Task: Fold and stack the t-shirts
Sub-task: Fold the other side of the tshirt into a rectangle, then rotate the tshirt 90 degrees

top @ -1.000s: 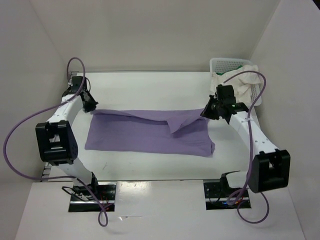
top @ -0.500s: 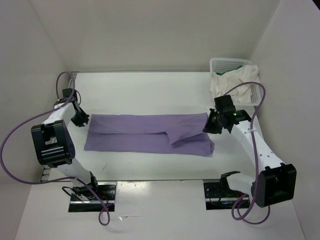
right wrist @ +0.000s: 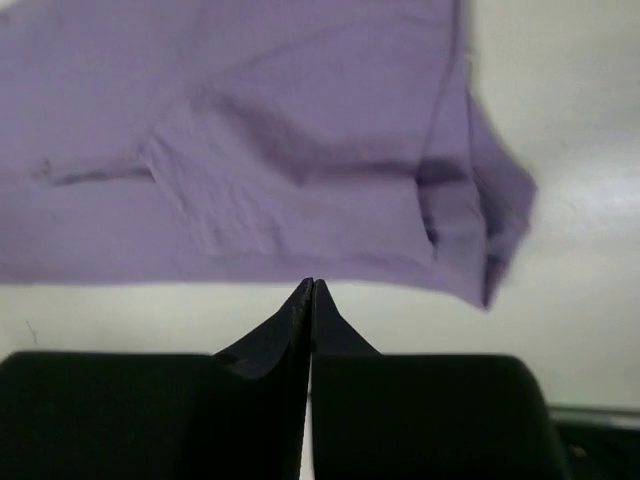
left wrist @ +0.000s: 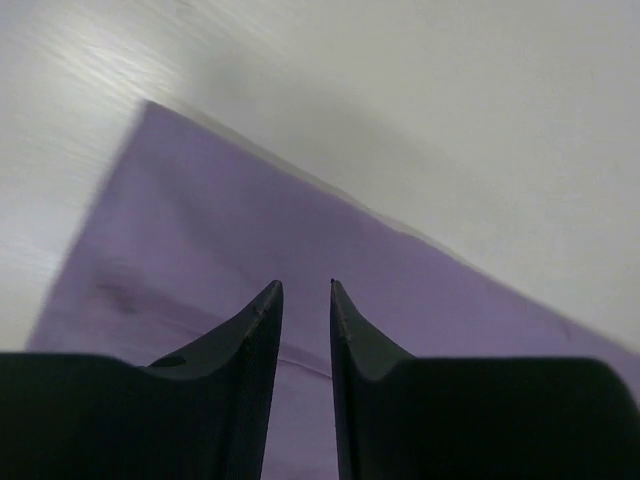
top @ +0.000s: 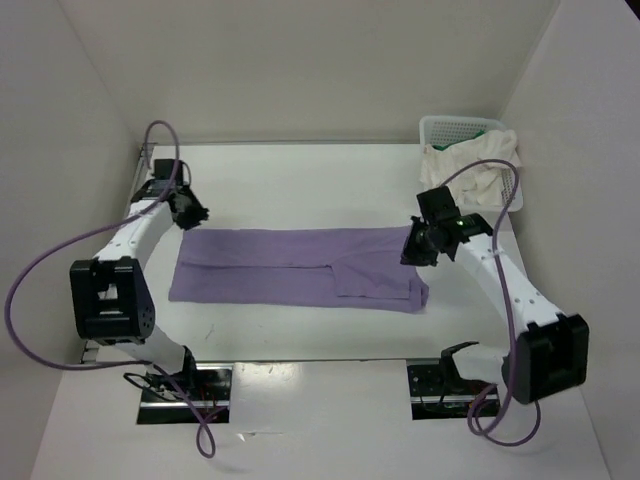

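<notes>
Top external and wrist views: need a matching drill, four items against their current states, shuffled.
Column A
1. lavender purple cloth t-shirt
2. off-white cloth t-shirt
3. left gripper
4. right gripper

Column B
a. fingers pressed together, nothing between them
b. draped over the rim of the white plastic mesh basket
c. fingertips a little apart, nothing between them
d. lying flat as a long strip on the table

Pairs: 1-d, 2-b, 3-c, 4-a
</notes>
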Tool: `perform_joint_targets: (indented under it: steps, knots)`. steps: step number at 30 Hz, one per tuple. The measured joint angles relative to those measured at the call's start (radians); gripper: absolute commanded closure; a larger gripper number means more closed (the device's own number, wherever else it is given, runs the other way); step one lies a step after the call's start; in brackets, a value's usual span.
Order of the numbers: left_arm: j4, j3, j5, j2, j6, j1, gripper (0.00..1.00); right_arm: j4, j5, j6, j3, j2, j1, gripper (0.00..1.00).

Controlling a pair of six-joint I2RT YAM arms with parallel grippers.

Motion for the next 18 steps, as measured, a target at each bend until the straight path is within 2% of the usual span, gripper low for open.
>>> perform_joint_targets:
  steps: [2, 5, 10, 13, 16, 18]
  knots:
    - [0.022, 0.000, 0.033, 0.052, 0.000, -0.071, 0.75, 0.111, -0.008, 0.032, -0.001, 0.108, 0.003, 1.00]
    - [0.050, -0.011, 0.087, 0.155, -0.001, -0.075, 0.78, 0.286, -0.003, 0.076, -0.013, 0.300, 0.010, 1.00]
    - [0.063, -0.119, 0.174, 0.208, -0.010, 0.066, 0.80, 0.418, 0.020, 0.127, -0.034, 0.486, 0.011, 1.00]
    - [0.094, -0.162, 0.249, 0.191, -0.028, 0.154, 0.81, 0.444, 0.013, 0.148, 0.020, 0.554, 0.011, 1.00]
    - [0.130, -0.235, 0.341, 0.150, -0.035, 0.242, 0.81, 0.440, -0.002, 0.160, 0.177, 0.681, 0.014, 1.00]
    - [0.120, -0.283, 0.378, 0.112, -0.037, 0.296, 0.76, 0.438, -0.013, 0.159, 0.332, 0.791, 0.018, 1.00]
